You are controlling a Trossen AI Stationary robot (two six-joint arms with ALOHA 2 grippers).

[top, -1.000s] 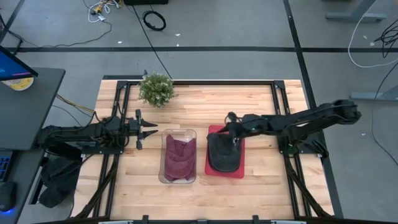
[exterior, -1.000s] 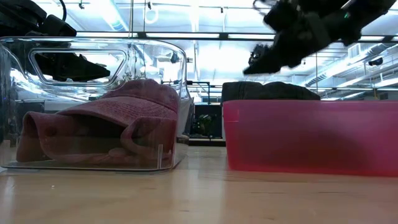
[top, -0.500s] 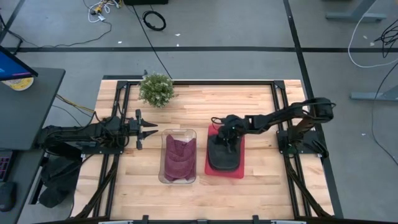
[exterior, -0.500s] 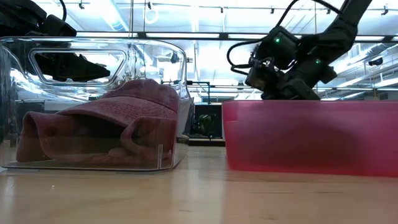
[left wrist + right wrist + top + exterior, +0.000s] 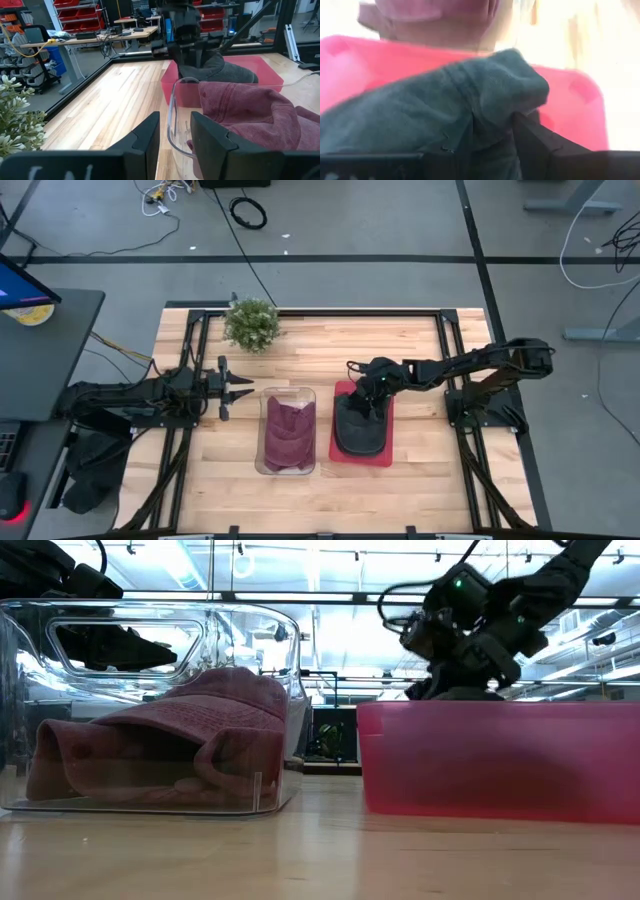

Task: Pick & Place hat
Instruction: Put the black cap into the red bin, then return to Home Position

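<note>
Right hand (image 5: pixel 377 404) lowered since earlier, pinching dark grey crumpled hat (image 5: pixel 360 428) in red bin (image 5: pixel 341 454).

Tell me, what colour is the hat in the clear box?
The hat is dusty maroon red, clearest in the left wrist view.

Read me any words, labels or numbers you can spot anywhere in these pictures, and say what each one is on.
No text can be read.
White marks on the left claw's dark body, at the edge of the left wrist view: cut off and blurred, unreadable.
Dark hat, maroon hat, red bin, clear bin: no lettering shows.
Red storage bins on shelves behind: any labels too small to read.
</note>
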